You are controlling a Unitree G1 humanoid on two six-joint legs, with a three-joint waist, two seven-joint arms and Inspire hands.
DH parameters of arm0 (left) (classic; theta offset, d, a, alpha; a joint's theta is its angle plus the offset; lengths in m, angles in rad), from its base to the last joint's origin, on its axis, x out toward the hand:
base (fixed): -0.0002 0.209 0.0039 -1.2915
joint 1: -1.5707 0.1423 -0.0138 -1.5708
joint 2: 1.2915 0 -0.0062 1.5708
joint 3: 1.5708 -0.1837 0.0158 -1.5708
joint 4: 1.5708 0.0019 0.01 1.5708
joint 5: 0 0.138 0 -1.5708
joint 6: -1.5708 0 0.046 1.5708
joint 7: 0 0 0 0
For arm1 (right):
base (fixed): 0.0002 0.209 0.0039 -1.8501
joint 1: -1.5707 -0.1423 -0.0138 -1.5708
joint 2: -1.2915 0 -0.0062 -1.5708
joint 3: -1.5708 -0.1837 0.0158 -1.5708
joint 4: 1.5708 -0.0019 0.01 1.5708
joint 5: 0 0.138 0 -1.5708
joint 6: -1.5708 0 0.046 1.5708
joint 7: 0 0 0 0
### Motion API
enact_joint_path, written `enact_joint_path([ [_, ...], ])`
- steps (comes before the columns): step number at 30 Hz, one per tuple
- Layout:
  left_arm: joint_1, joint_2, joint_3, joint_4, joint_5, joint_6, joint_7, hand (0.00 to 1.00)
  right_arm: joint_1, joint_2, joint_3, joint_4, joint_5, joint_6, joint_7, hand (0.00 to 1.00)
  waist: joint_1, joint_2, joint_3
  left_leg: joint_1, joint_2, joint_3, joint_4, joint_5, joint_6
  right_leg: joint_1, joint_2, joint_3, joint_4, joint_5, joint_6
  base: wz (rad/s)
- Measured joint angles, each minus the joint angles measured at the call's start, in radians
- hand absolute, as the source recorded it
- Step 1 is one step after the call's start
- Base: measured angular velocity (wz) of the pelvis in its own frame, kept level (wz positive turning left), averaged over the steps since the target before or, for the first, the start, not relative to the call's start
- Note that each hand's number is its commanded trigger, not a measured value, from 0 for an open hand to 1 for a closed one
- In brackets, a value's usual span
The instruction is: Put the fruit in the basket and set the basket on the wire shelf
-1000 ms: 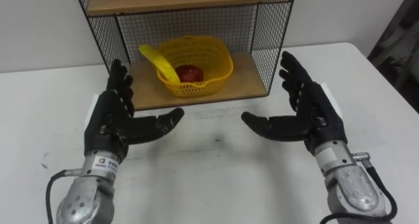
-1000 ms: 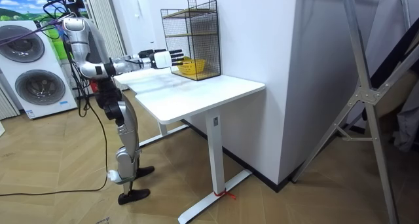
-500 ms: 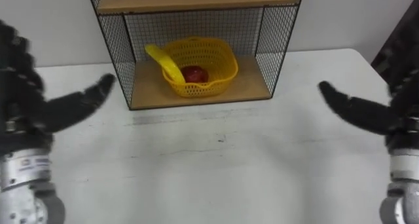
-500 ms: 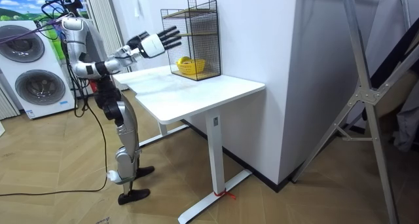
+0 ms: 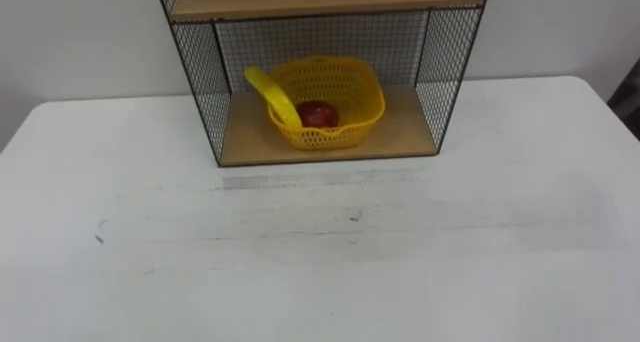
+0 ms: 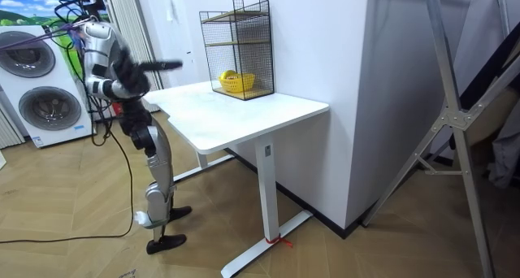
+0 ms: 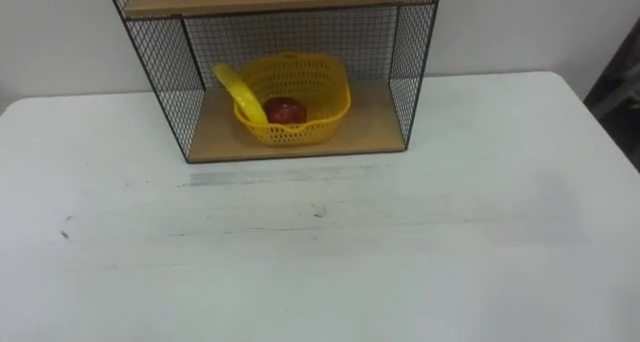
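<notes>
**Operator:** Locate the task items

**Technician:** Look to the wire shelf [image 5: 195, 82] at the far side of the table [image 5: 320, 262]. Find the yellow basket [image 5: 350, 82] seated on the lower board [image 5: 405, 132], between the two mesh side walls. Note the red fruit [image 5: 318, 113] inside, plus a yellow curved piece [image 5: 272, 94] leaning over the left rim, probably a banana.

**Operator:** Report hand state

**Technician:** Cannot tell. In the room view, read one hand [image 6: 166, 65] as a dark streak raised above the robot's end of the table. Assign no side and no state from that. Treat both hands as unconfirmed.

**Operator:** Name the step in hand

**Technician:** Judge placement as done. Proceed as for clearing away and checking.

**Operator:** Give good practice

**Technician:** Keep both arms well apart from the mesh walls and the upper board. Confirm the whole basket base on the lower board, set back from the front edge, as appears here. Check the leaning piece for any risk of tipping out. Avoid nudging the table, to keep the apparently free-standing shelf from shifting. If re-seating proves necessary, enter low through the open front and push the basket squarely rearward
</notes>
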Motion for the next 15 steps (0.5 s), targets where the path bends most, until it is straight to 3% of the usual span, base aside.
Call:
enact_joint_path([
  [4,0.023,0.026,0.001,0.145,-0.096,0.009,0.072,0.00,0.023,-0.013,-0.057,0.183,0.141,0.010,-0.069,0.00,-0.002,-0.008,-0.0057,-0.034,-0.001,-0.007,0.007,-0.001,-0.001,-0.032,-0.002,-0.010,0.014,-0.003,-0.003,0.05],
  [6,0.028,0.063,0.000,0.302,-0.215,0.013,0.083,0.00,0.023,-0.030,-0.088,0.341,0.246,0.015,-0.094,0.00,-0.002,-0.008,-0.0078,-0.037,-0.003,-0.011,0.008,-0.001,-0.001,-0.032,-0.004,-0.014,0.013,-0.003,-0.003,0.05],
  [7,0.031,0.065,0.001,0.337,-0.239,0.014,0.086,0.00,0.024,-0.034,-0.092,0.379,0.270,0.019,-0.095,0.00,-0.002,-0.009,-0.0081,-0.036,-0.003,-0.009,0.007,-0.002,-0.001,-0.032,-0.004,-0.011,0.013,-0.003,-0.003,-0.09],
  [9,0.032,0.065,-0.005,0.483,-0.343,0.018,0.086,0.00,0.033,-0.034,-0.090,0.533,0.366,0.020,-0.088,0.00,-0.003,-0.007,-0.0076,-0.045,0.001,-0.002,0.021,-0.014,-0.002,-0.034,-0.003,-0.009,0.013,-0.005,-0.004,-0.07],
  [13,0.032,0.049,-0.087,0.713,-0.394,0.039,0.059,0.00,0.043,-0.012,-0.058,0.760,0.457,0.037,-0.049,0.00,-0.007,-0.005,-0.0088,-0.052,0.001,-0.005,0.029,-0.025,-0.006,-0.035,-0.006,-0.009,0.013,-0.010,-0.002,0.02],
  [15,0.023,0.028,-0.141,0.842,-0.421,0.061,0.004,0.00,0.044,0.031,-0.001,0.858,0.478,0.044,-0.008,0.00,-0.008,-0.007,-0.0129,-0.048,0.000,-0.005,0.028,-0.027,-0.007,-0.030,-0.010,-0.008,0.016,-0.012,-0.002,0.00],
])
